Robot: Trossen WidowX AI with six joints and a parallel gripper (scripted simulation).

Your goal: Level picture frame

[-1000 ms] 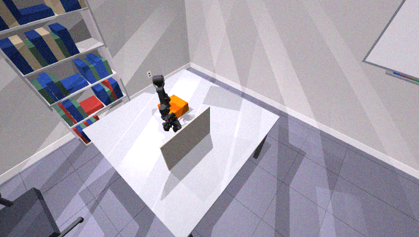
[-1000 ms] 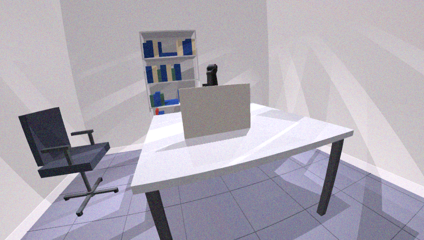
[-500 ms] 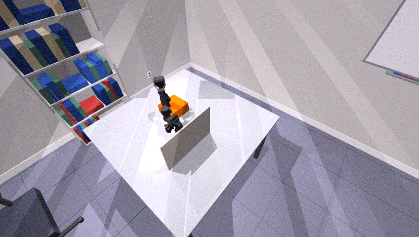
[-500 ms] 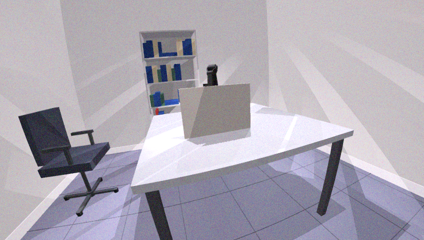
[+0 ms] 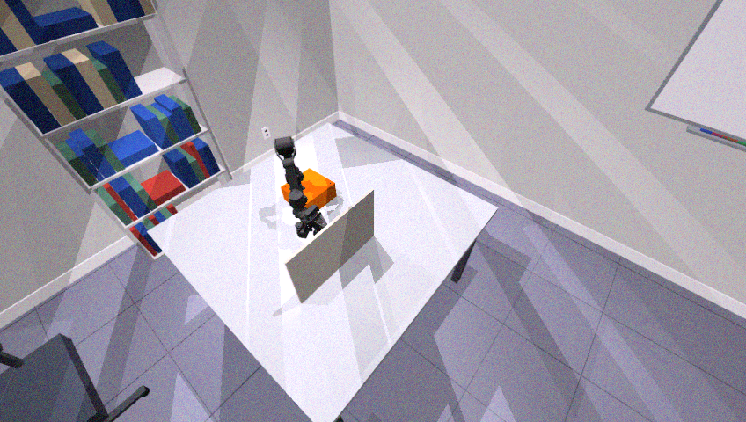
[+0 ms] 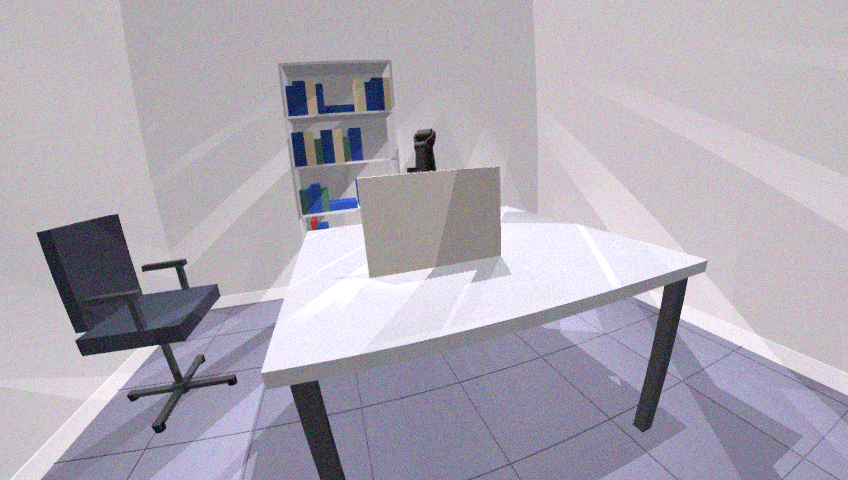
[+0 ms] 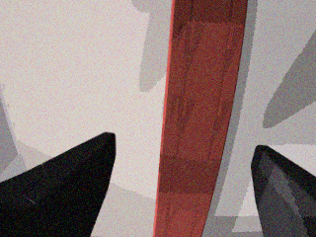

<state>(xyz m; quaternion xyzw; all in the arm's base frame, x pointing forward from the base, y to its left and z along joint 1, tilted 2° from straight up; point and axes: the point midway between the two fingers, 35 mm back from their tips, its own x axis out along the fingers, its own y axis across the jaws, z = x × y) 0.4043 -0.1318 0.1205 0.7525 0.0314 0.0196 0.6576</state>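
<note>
Left of the gripper (image 5: 312, 228), in the top view, a bookshelf (image 5: 205, 125) is seen against the wall, stocked with blue, green, tan and red books. The arm (image 5: 290, 172) is mounted on an orange base block (image 5: 320, 188) behind the gripper, on a white table (image 5: 219, 251), and is bent down and forward so that the gripper is brought right up to the near face of a beige upright panel (image 5: 334, 245). In the exterior view only the back of this panel (image 6: 431, 220) is presented, with the top of the arm (image 6: 424, 149) showing above its upper edge; an office chair (image 6: 119, 297) stands on the floor to the left of the table (image 6: 476, 297).

In the wrist view two dark fingers are seen at the lower left and lower right, apart from each other. Between them runs one side bar of the red picture frame (image 7: 197, 118), close in front of the gripper (image 7: 185, 185) and slanted slightly against the view. The jaws are held partly open around this bar; contact with it cannot be made out, and nothing is gripped. The frame hangs on the panel face; the screw is hidden
</note>
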